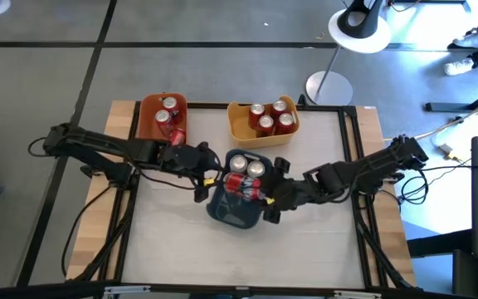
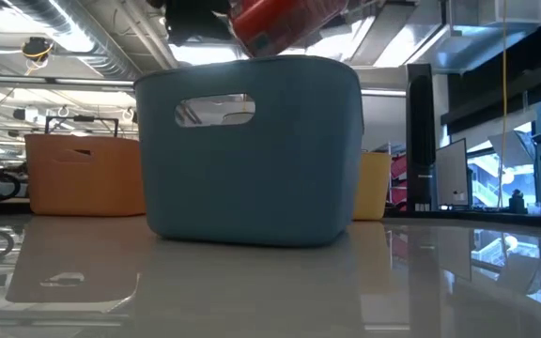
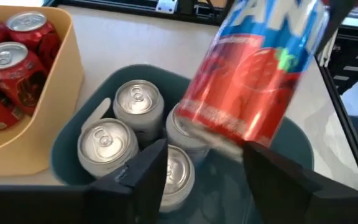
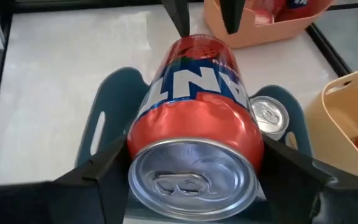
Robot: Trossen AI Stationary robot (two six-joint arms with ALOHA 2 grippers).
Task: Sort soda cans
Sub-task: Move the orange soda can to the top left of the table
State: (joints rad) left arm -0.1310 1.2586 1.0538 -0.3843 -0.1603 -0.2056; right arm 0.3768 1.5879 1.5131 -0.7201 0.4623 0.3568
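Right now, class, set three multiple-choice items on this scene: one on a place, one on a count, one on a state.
1. Where is the held red can?
A. Above the blue bin
B. Inside the yellow bin
C. Lying on the table

2. How many cans are in the yellow bin?
A. Two
B. Four
C. Six

3. How is the right gripper?
A. Open, empty
B. Shut on the red can
C. Shut on a bin's rim

Key: 1 A, the red can hangs over the blue bin, with the left gripper at its far end. 2 B, four tops show in the yellow bin. 3 B, the right gripper clasps the can's sides.
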